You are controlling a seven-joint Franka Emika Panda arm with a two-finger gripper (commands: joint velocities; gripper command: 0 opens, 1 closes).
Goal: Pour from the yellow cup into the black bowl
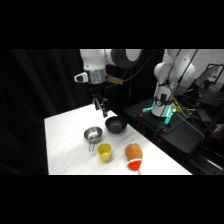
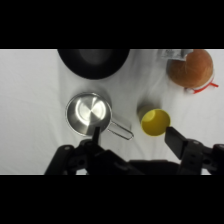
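The yellow cup [image 1: 104,152] stands upright near the table's front edge; in the wrist view the yellow cup [image 2: 155,122] shows its open mouth just inside my right finger [image 2: 175,140]. The black bowl [image 1: 116,125] sits behind it, and the black bowl [image 2: 93,62] is cut by the wrist view's top. My gripper [image 1: 100,107] hangs above the table's back part, well above both things. In the wrist view the gripper [image 2: 135,138] is open, with nothing held between its fingers.
A shiny metal bowl with a handle [image 1: 93,134] stands left of the black bowl and shows as the metal bowl [image 2: 89,113] under my left finger. An orange-and-red rounded object [image 1: 133,154] lies right of the cup. Dark equipment stands beyond the table's right edge.
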